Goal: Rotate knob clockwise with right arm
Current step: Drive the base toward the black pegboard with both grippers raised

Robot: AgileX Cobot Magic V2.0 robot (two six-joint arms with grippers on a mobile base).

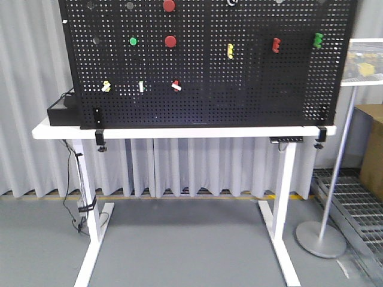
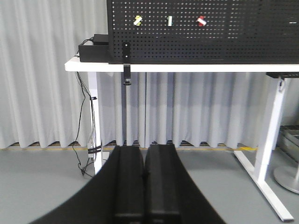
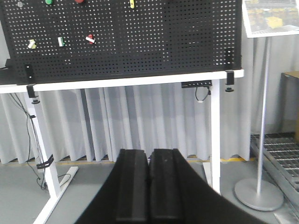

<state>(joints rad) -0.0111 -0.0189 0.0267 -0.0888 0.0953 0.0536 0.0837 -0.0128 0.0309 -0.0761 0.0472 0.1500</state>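
A black pegboard (image 1: 209, 66) stands upright on a white table (image 1: 179, 131). Its lower left row carries three small knobs: yellow (image 1: 106, 86), white (image 1: 141, 86) and red-and-white (image 1: 176, 85). The frames do not show which one the task means. The same row shows in the right wrist view as the yellow knob (image 3: 32, 44), white knob (image 3: 60, 41) and red-and-white knob (image 3: 90, 38). My right gripper (image 3: 150, 153) is shut on nothing, low and well back from the board. My left gripper (image 2: 146, 149) is also shut and empty, far from the board. Neither arm appears in the front view.
Higher on the board sit red round buttons (image 1: 170, 41), a green button (image 1: 133, 41) and yellow (image 1: 230, 51), red (image 1: 276, 45) and green (image 1: 318, 40) handles. A black box (image 1: 63, 112) rests at the table's left end. A sign stand (image 1: 320, 239), cardboard box (image 1: 374, 149) and metal grate (image 1: 353, 197) are to the right.
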